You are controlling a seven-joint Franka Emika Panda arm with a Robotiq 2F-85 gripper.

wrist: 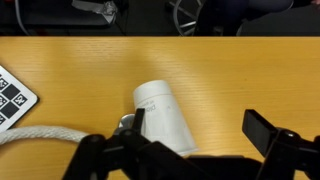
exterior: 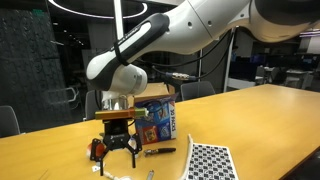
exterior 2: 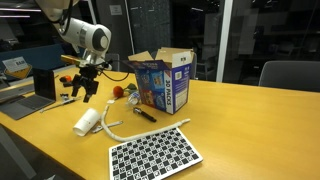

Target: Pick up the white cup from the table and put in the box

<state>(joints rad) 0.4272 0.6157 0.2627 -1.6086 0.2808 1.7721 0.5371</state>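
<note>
Wrist view shows the cup (wrist: 165,118) lying on its side on the bench (wrist: 250,70), its length running from about 11 o'clock to 5 o'clock; the tool (wrist: 195,140) hangs above it with its fingers spread wide and nothing between them; the cup sits nearer the finger at 7 o'clock than the one at 4 o'clock, so a small sideways shift looks needed before closing; the wide spread suits a grip across the round body, since a tipped cup offers no upright rim to take; in an exterior view the tool (exterior 2: 85,90) hovers over the cup (exterior 2: 87,122), clear of it; the box (exterior 2: 165,80) stands upright toward 2 o'clock from the cup, flaps open, well apart; a white cord (exterior 2: 110,126) runs just beside the cup and could catch a descending finger; a black-handled tool (exterior 2: 145,115) and a red fruit (exterior 2: 130,98) lie between cup and box, low enough to pass over; a checkerboard sheet (exterior 2: 155,155) lies flat toward 4 o'clock, out of the way; the raised flaps likely demand a high carry.
</note>
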